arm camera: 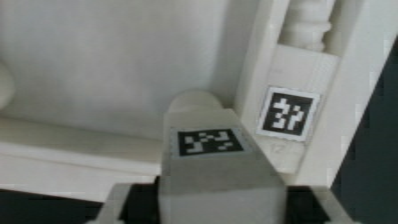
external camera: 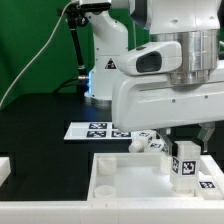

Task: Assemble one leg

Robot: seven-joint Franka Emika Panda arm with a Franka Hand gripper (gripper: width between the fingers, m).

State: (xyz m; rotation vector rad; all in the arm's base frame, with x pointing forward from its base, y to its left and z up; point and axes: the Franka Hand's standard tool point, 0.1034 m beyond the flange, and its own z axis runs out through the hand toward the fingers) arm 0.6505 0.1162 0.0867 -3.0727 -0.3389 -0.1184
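Note:
My gripper (external camera: 184, 147) is shut on a white leg (external camera: 184, 166), held upright with a black-and-white tag facing outward. It stands in the near right corner of the large white tabletop (external camera: 125, 182). In the wrist view the leg (arm camera: 214, 150) runs out from between the two fingers (arm camera: 135, 203), with a tag on its tip. Beneath it lie the tabletop's rim (arm camera: 107, 140) and a tagged side wall (arm camera: 292, 111).
The marker board (external camera: 98, 128) lies on the black table behind the tabletop. More white legs (external camera: 150, 143) lie beside it near the gripper. A ridged white part (arm camera: 311, 25) shows beyond the tabletop wall. The robot base (external camera: 105, 60) stands at the back.

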